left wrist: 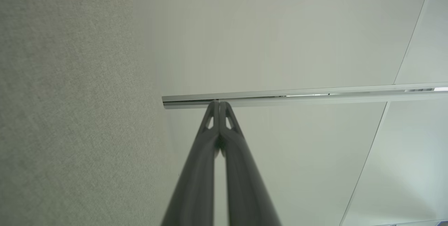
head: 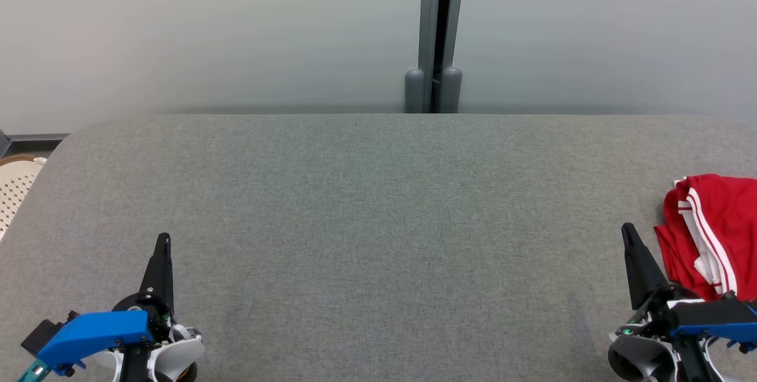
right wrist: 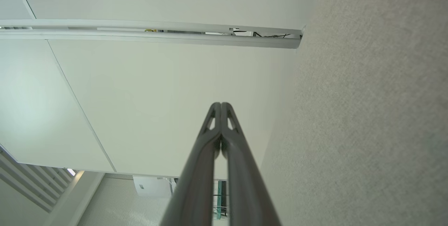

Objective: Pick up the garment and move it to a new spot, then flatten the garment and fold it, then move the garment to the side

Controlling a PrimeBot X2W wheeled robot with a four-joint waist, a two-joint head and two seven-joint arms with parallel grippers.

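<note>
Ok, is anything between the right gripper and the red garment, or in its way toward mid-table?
Nothing visible. The shut right gripper is just beside the red garment, with bare grey table between them and on toward the middle.

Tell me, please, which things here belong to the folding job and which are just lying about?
For the job: red garment, grey table, left gripper, right gripper, both shut.
Just about: cream woven item beyond the table's left end, grey post behind.
</note>
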